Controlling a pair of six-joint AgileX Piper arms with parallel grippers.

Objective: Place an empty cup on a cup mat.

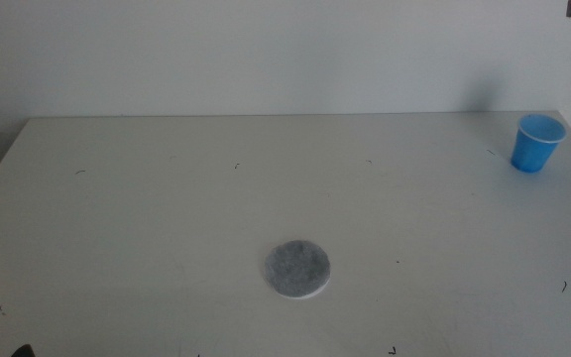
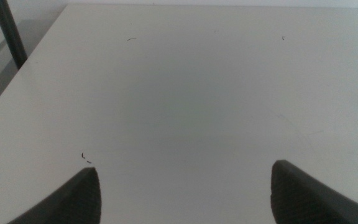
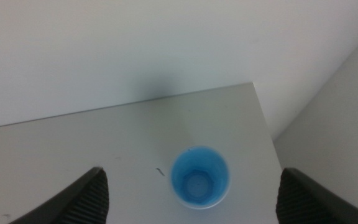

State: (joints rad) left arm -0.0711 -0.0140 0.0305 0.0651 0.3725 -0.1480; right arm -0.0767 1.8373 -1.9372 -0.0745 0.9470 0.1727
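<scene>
right wrist view: we hover our spread right gripper [image 3: 191,199] above the cup [image 3: 199,177], light, thin-walled; grip mid-wall gently.

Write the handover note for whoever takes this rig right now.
Left tool: open, over bare table, holding nothing, waiting.
Right tool: open, above the cup, not touching it.
Cup: upright and empty, at the table's far right corner.
Cup mat: flat near the table's middle, nothing on it.
Done: nothing gripped or moved yet.
Left: grip the cup with the right tool, carry it over, set it upright on the mat, release.
</scene>
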